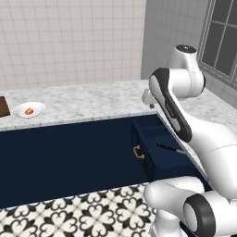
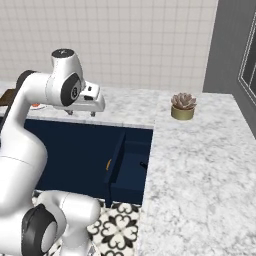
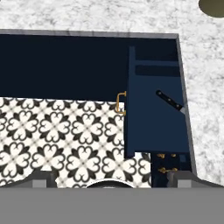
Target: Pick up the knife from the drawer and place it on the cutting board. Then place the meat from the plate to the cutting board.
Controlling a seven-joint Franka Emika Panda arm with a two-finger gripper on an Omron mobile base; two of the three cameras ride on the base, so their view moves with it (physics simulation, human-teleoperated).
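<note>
The drawer [image 3: 153, 118] is pulled out from the navy cabinet run, its brass handle [image 3: 121, 103] facing the patterned floor [image 3: 57, 135], and there is the knife [image 3: 169, 100] lying inside. From the hand view you can see its black handle angled diagonally on the drawer bottom, close to the wall on the counter side, with the far end slipping under the edge of the marble counter [image 3: 205, 87], so the blade is mostly hidden. In the left base view the knife [image 1: 170, 148] shows as a thin dark sliver near the same edge.

The gripper [image 2: 80, 113] hangs high above the open drawer, well above the countertop, fingers spread fully wide and holding nothing. Its two dark fingertips [image 3: 43, 178] sit at the bottom of the hand view, far apart, over the floor and the drawer front.

Away to the left on the counter sits the white plate [image 1: 21, 112] with the small orange-red meat [image 1: 29, 111] curled in its middle. Just beside it, at the picture's edge, is a corner of the dark brown cutting board [image 1: 3, 107]. A small potted succulent [image 2: 183, 106] stands on the counter corner at right.
</note>
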